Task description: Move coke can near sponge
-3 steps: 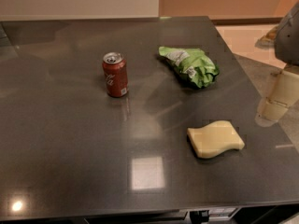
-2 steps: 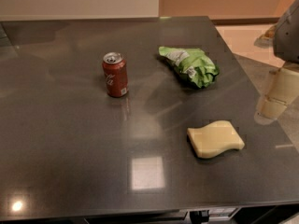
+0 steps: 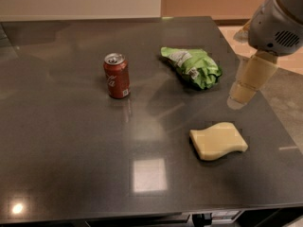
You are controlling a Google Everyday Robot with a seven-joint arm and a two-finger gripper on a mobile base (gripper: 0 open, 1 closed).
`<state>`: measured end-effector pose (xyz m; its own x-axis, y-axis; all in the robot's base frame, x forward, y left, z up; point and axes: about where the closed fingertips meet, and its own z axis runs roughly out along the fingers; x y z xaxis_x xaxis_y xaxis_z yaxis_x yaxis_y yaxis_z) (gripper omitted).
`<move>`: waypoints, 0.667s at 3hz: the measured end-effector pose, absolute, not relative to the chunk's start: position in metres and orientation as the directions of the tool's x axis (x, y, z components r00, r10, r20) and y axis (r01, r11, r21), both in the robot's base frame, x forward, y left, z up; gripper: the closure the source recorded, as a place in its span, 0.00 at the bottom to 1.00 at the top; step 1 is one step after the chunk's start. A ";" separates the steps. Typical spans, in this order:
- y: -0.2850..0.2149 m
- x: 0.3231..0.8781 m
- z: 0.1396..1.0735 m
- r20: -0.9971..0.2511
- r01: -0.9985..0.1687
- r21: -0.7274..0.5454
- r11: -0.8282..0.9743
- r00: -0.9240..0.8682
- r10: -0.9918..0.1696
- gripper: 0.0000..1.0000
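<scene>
Hovering over the counter's [image 3: 61, 141] 3 o'clock edge, my jaws are pointing down, up at 1 o'clock from the sponge [image 3: 218, 141]; they are standing open. The can [image 3: 116, 75] is standing upright toward 10 o'clock, well apart from the sponge, which is lying flat toward 4 o'clock. A green bag [image 3: 193, 66] is lying at 1 o'clock, between can and jaws.
</scene>
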<state>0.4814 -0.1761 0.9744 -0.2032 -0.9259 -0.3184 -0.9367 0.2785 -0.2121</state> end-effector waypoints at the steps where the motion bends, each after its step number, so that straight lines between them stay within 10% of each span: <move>1: -0.142 0.503 0.974 -0.375 -0.934 -0.218 0.283 -0.188 -0.908 0.00; 2: -0.104 0.530 0.971 -0.422 -0.928 -0.229 0.294 -0.178 -0.889 0.00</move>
<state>0.5296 -0.1044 0.9707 -0.1777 -0.8892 -0.4216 -0.9278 0.2942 -0.2293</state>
